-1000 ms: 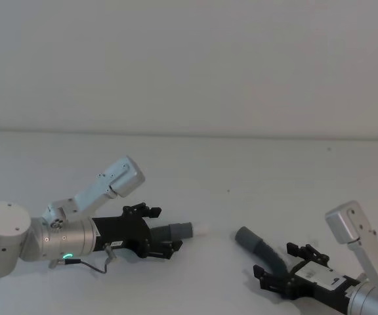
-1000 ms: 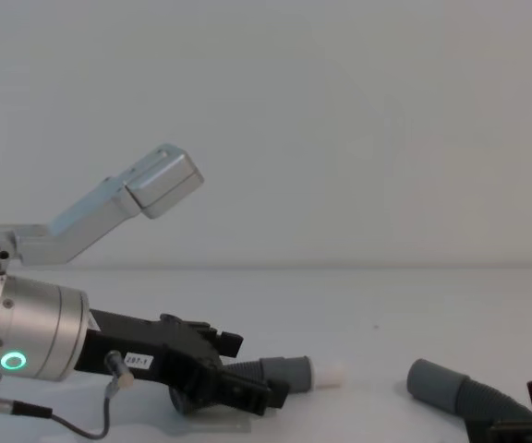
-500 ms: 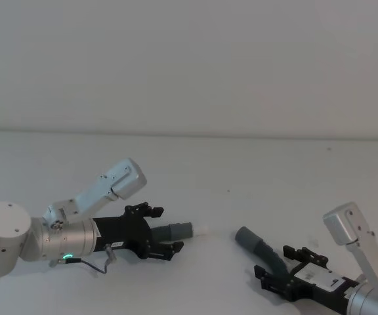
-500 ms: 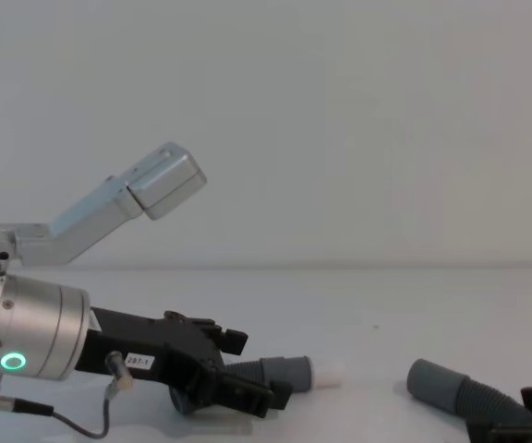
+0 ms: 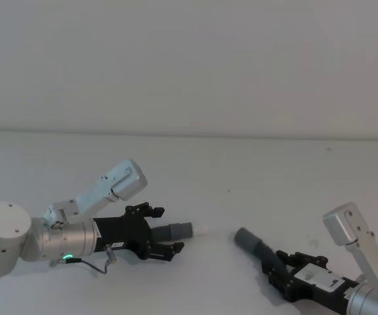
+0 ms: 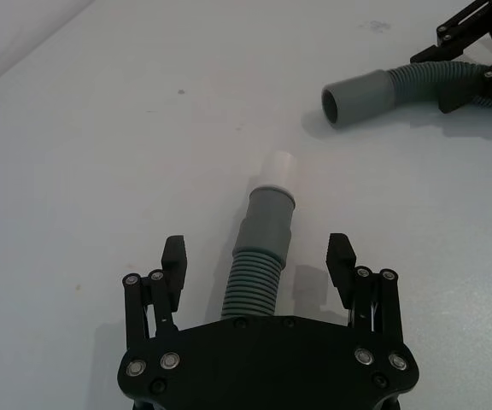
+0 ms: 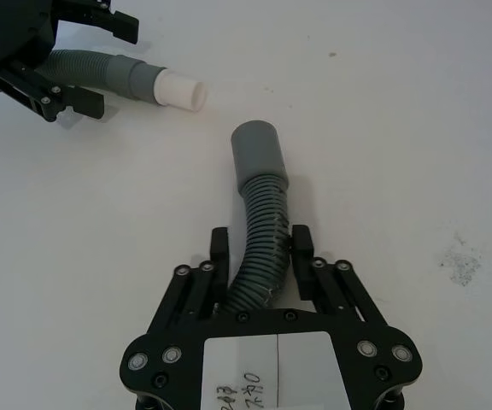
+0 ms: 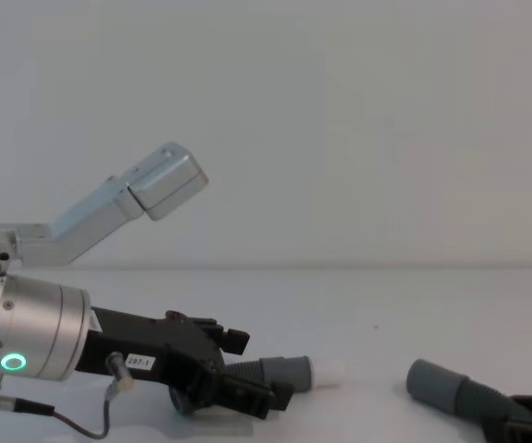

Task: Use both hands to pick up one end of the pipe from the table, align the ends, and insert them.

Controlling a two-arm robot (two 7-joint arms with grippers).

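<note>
though apart, tip toward plain cuff

A plain, pale wall closes the far side of the scene, bare and evenly toned from left to right; it meets the far edge of a broad white table in one straight, level line across the head view, and the chest view shows that same line lower down; the tabletop is flat and matt, marked by a small dark speck near its middle and a fainter mark far to the right; the right wrist view shows a grey speckled scuff on the surface; the light is soft and even, casting faint, blurred shadows on the table.
</note>
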